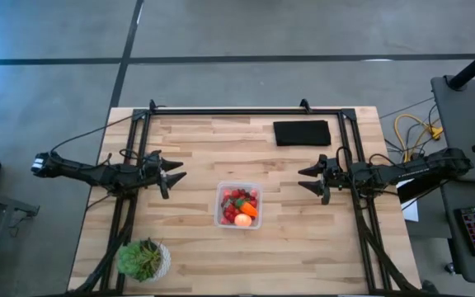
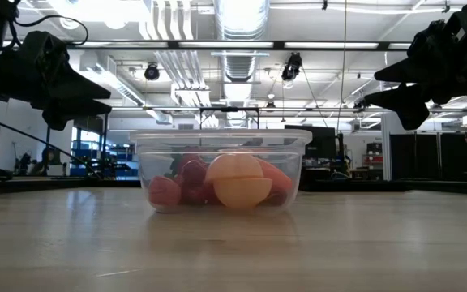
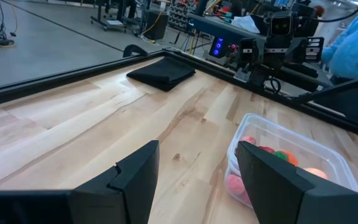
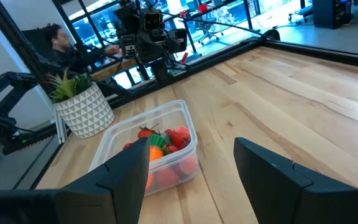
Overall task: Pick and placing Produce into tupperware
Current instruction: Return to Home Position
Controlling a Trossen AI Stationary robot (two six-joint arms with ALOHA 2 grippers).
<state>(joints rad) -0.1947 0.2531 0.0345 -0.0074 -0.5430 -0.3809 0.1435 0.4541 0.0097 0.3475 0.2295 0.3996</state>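
The clear square tupperware (image 1: 238,205) stands on its base near the middle of the table, holding red strawberry pieces (image 1: 233,200), an orange carrot piece (image 1: 250,211) and a round pink-orange fruit (image 1: 242,220). The low view shows the tupperware (image 2: 220,170) with the round fruit (image 2: 237,180) against its near wall. The tupperware also shows in the left wrist view (image 3: 288,165) and the right wrist view (image 4: 148,152). My left gripper (image 1: 176,176) hovers open to the left of it, my right gripper (image 1: 305,180) open to the right, both above the table.
A flat black pad (image 1: 302,132) lies near the table's far edge, right of centre. A leafy potted plant (image 1: 144,260) stands at the near left corner. A black frame (image 1: 246,110) runs along the far edge and sides. A person (image 3: 356,46) shows beyond the table.
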